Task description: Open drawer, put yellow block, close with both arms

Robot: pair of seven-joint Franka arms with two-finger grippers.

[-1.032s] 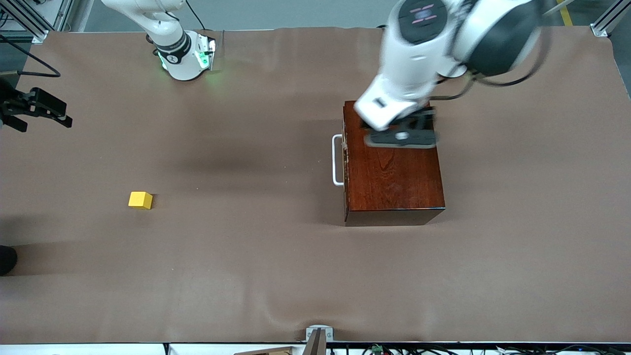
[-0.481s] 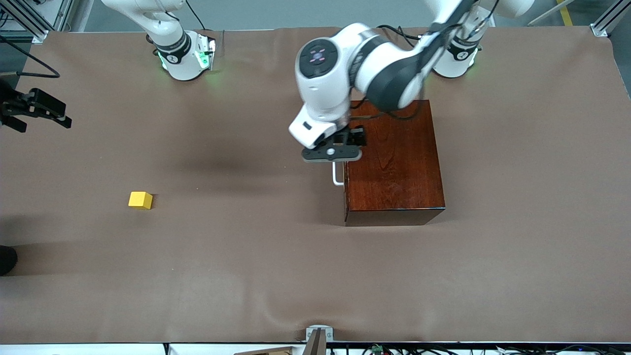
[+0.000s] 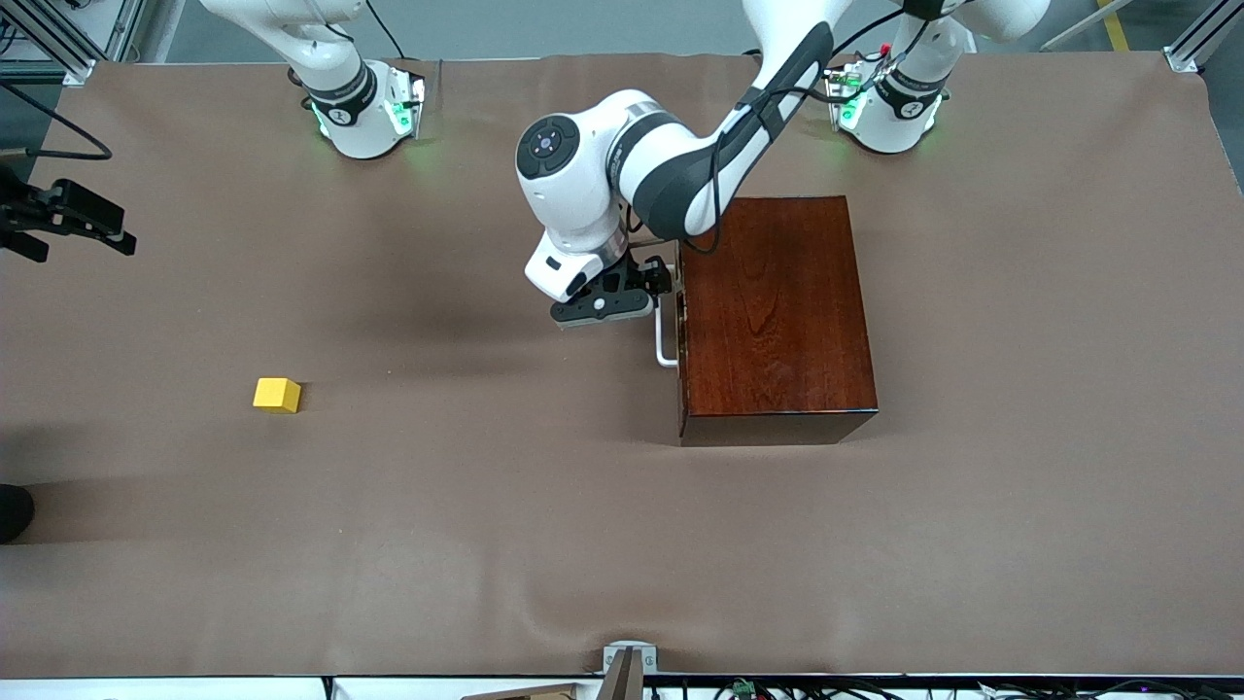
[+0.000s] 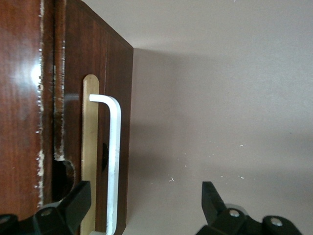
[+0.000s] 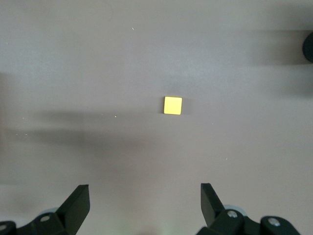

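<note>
The mahogany box [image 3: 777, 311] stands toward the left arm's end of the table, its drawer shut. The white bar handle [image 3: 664, 342] faces the right arm's end. My left gripper [image 3: 614, 301] is open and low at the handle. In the left wrist view the handle [image 4: 113, 161] runs between the open fingers of my left gripper [image 4: 145, 196], close to one finger, untouched. The yellow block [image 3: 277, 395] lies on the table toward the right arm's end. My right gripper [image 3: 83, 219] waits open and empty high over that end; its wrist view [image 5: 144, 196] shows the block [image 5: 172, 105] far below.
A brown cloth [image 3: 486, 506] covers the table. A dark round object [image 3: 10, 510] sits at the table's edge at the right arm's end. A metal bracket [image 3: 630, 659] is at the edge nearest the front camera.
My left arm swung from over the box top toward the right arm's end and came down at the handle. The right gripper, block and box stayed put.
</note>
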